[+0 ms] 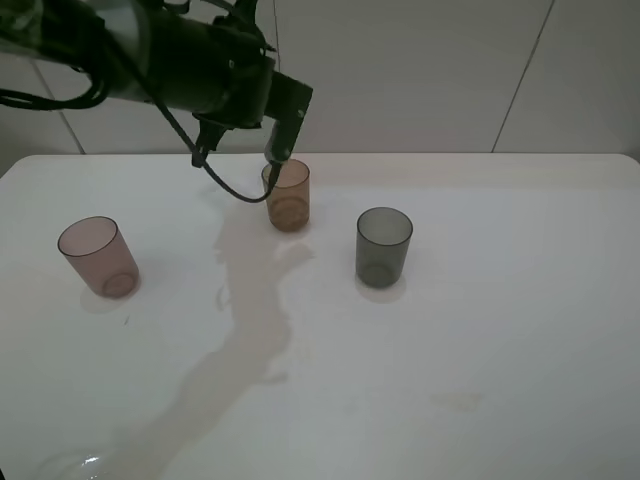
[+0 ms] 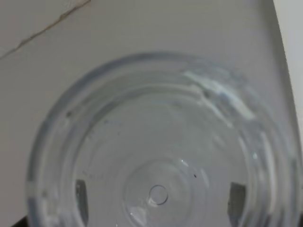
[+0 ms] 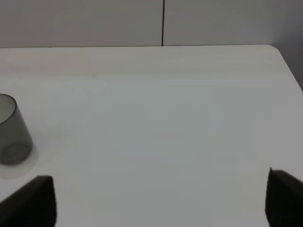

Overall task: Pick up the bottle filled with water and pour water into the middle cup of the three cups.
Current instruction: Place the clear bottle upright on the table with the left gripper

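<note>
Your left gripper hangs right over the amber cup, one fingertip just above the cup's rim on its left side, the other further left of it. In the left wrist view you're looking straight at the round base of the bottle, which fills the frame, and the two dark fingers show through the clear plastic on either side, so that gripper is clamped on the bottle. In the high view the bottle itself is too clear to pick out between the fingers, and you can't tell whether any water is falling or how much sits in the amber cup. The pink cup stands well to the left of the amber cup and nearer the camera; the grey cup stands near its right, also a little nearer the camera. All three are upright on the white table. A darker streak runs from the foot of the amber cup toward the table's near left corner; shadow or wet, I can't say. Your right gripper is spread wide with nothing in it, right of the grey cup.
</note>
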